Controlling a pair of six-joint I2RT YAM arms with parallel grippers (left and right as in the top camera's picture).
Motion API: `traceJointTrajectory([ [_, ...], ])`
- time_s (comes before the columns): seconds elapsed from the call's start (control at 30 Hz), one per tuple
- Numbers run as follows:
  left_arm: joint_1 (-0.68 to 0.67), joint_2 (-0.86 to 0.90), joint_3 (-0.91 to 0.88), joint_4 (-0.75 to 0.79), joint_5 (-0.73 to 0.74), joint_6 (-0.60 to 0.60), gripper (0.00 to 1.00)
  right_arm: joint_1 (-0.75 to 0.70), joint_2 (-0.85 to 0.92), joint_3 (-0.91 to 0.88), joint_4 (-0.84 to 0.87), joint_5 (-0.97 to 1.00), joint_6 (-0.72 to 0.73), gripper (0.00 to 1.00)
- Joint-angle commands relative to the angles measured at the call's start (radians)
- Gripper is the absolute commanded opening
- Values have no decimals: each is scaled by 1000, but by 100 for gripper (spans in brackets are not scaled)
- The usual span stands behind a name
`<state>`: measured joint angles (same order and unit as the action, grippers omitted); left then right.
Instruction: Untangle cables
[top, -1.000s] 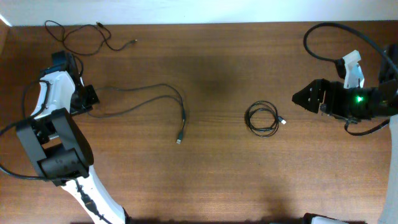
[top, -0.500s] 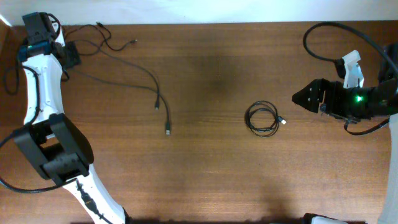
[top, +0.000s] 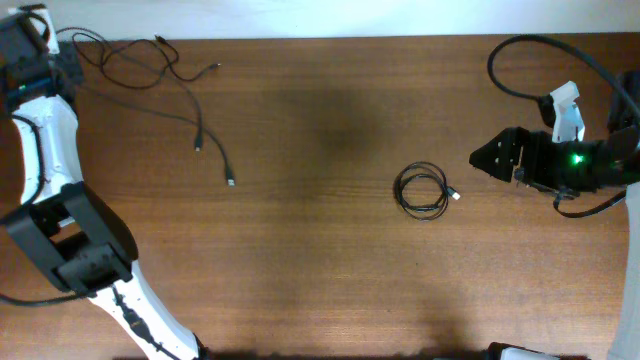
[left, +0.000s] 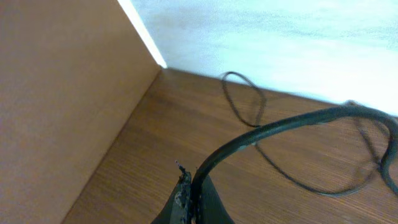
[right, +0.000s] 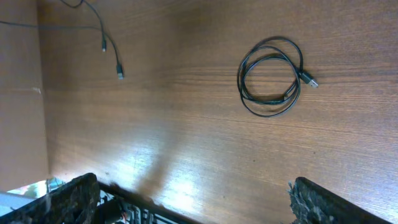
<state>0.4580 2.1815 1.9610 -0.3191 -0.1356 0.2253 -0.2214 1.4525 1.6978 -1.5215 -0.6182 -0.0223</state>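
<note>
Black cords are what matter here, and the three cables look mostly parted. The coiled cable lies alone toward three o'clock from the table's middle, touching nothing else, with its silvery plug on the coil's three o'clock side. That one looks finished.

The other two sit in the ten o'clock corner of the table. The held cable runs out of the left gripper, whose jaws are clamped on it, and trails toward five o'clock, where two plug ends lie on bare wood. The loose cable lies in loops along the far edge. From overhead its strands cross the held one, so I judge this pair not yet separated. Whether they are knotted or only overlapping is too fine to tell.

The right gripper hovers at three o'clock of the coil, jaws wide apart, holding nothing.

What is left, as I read it, is to draw the held cable clear of the loops and lay it apart.
</note>
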Motion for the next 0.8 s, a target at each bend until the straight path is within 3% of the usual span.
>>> traceJointTrajectory([
  [0.0, 39, 69, 14, 44, 13, 16, 0, 5, 3, -5, -8, 1, 4, 98],
  [0.37, 165, 219, 14, 135, 51, 16, 0, 5, 3, -5, -34, 1, 42, 98],
  [0.4, 176, 224, 14, 135, 50, 16, 9, 5, 4, -5, -34, 1, 42, 98],
  [0.43, 187, 231, 14, 132, 50, 16, 38, 5, 4, -5, -35, 1, 42, 99],
  [0.47, 201, 239, 14, 127, 50, 16, 80, 5, 3, -5, -35, 1, 42, 99],
  [0.5, 215, 242, 14, 116, 50, 16, 99, 5, 3, -5, -35, 1, 44, 98],
  [0.77, 245, 242, 14, 100, 50, 16, 99, 5, 4, -5, -34, 1, 56, 98],
])
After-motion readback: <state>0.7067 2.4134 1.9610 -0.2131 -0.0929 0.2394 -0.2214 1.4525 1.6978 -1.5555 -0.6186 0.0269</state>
